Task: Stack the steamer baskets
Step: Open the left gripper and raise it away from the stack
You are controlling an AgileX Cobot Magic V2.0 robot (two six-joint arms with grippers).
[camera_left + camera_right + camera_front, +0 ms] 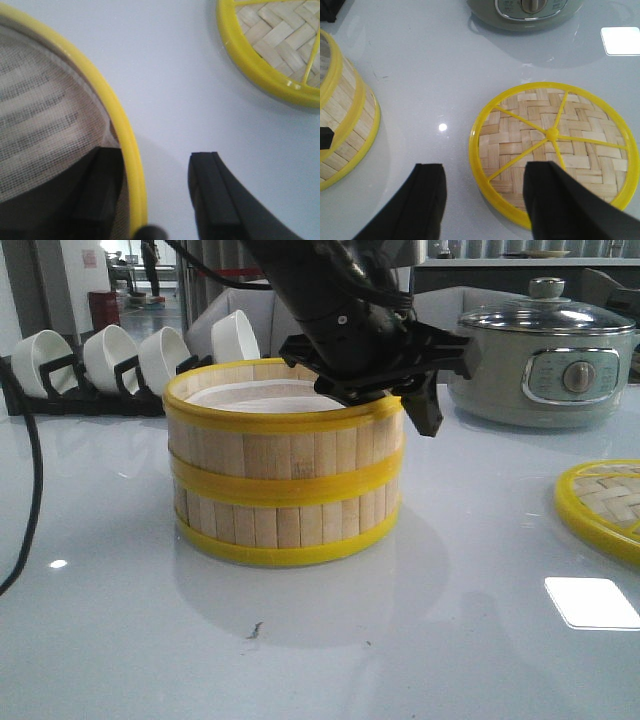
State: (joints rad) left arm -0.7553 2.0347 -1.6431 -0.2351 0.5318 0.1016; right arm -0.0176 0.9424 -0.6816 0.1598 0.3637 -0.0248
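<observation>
Two steamer baskets stand stacked in the middle of the table, the upper basket (285, 445) on the lower basket (285, 525). The upper one has a white liner (45, 115). My left gripper (395, 405) is open and straddles the upper basket's right rim (107, 107): one finger sits inside over the liner, the other outside, neither pressing on it. In the left wrist view the gripper (155, 195) has the rim between its fingers. My right gripper (485, 200) is open and empty, hovering over the near edge of the woven lid (540, 135). It does not show in the front view.
The woven lid (605, 505) lies flat at the right of the table. A grey-green electric pot (545, 360) stands at the back right. A black rack of white bowls (120, 360) lines the back left. A black cable (30, 490) hangs at the left.
</observation>
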